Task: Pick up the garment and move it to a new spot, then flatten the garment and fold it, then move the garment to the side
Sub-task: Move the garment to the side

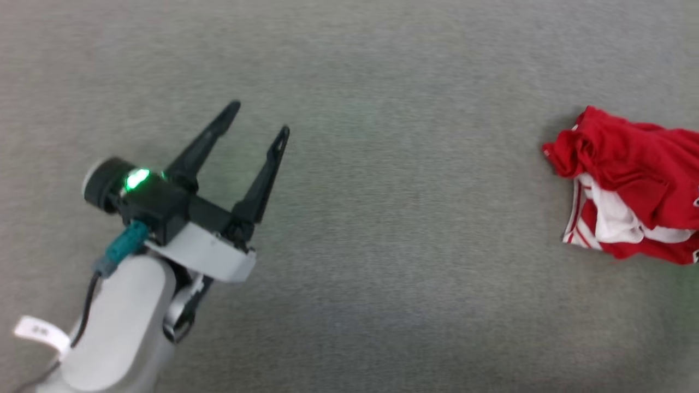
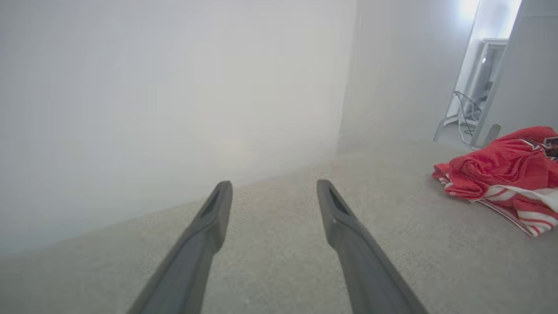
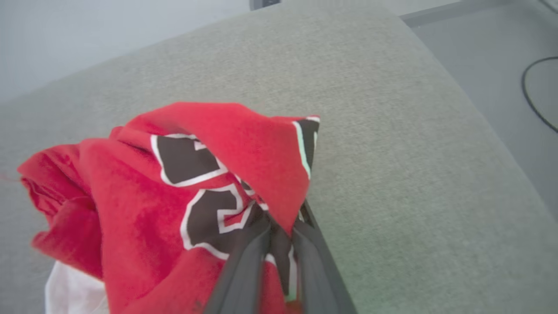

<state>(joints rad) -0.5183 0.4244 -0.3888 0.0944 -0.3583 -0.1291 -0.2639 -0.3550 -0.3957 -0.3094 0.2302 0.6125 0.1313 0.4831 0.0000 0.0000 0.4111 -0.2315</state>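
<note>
Garment (image 3: 144, 209) cloth, soft and matte red, is pinched in the right pincer (image 3: 283, 223), whose two slim dark fingers are pressed together on a raised, peaked fold. Blocky black figures with white outlines run across the creased cloth beside the grip, and a patch of white cloth shows underneath at the lower left. The garment lies as a rumpled heap with red-and-white striped trim at the right side of the tabletop (image 1: 382, 245), which is covered in grey, finely woven fabric and has a rounded edge. Well apart from it, the left pincer (image 1: 259, 117) hangs over bare fabric, its tapered fingers spread wide. Beyond the edge, a thin black cable (image 3: 534, 93) curves over smooth grey floor.
</note>
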